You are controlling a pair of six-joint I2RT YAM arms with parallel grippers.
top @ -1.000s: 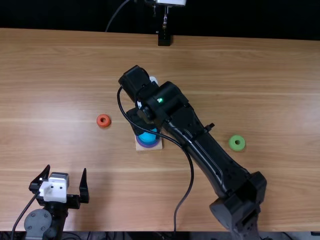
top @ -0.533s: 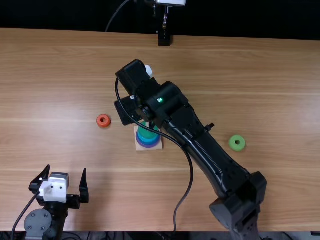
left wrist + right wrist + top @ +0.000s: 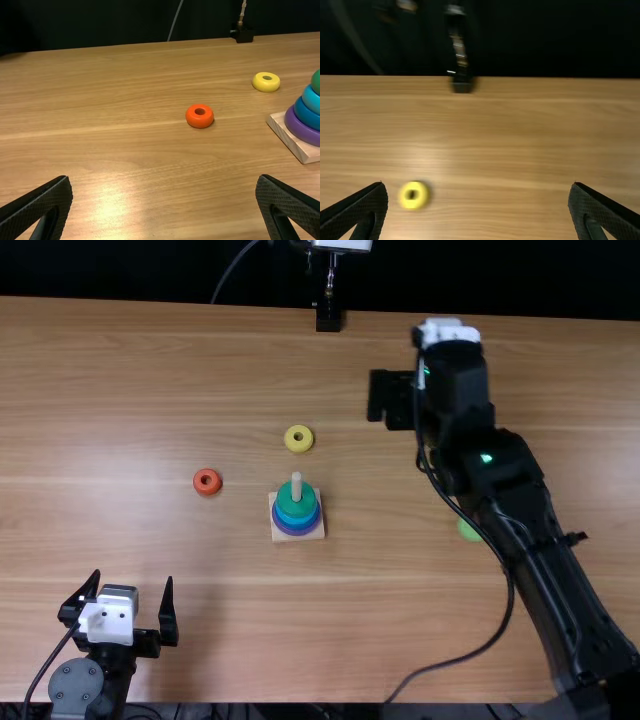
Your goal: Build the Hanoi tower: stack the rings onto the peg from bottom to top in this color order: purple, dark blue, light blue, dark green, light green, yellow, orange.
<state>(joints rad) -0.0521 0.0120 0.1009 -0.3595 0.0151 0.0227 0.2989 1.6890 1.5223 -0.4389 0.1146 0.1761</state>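
Light green ring (image 3: 467,531) partly hidden

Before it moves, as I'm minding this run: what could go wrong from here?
In the top view, the right arm partly covers the light green ring; a low move might knock it. The yellow ring lies near the tower, so it might be stacked too early, before light green.

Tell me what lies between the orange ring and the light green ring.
In the top view, the wooden base with its stacked rings lies between orange ring and light green ring.
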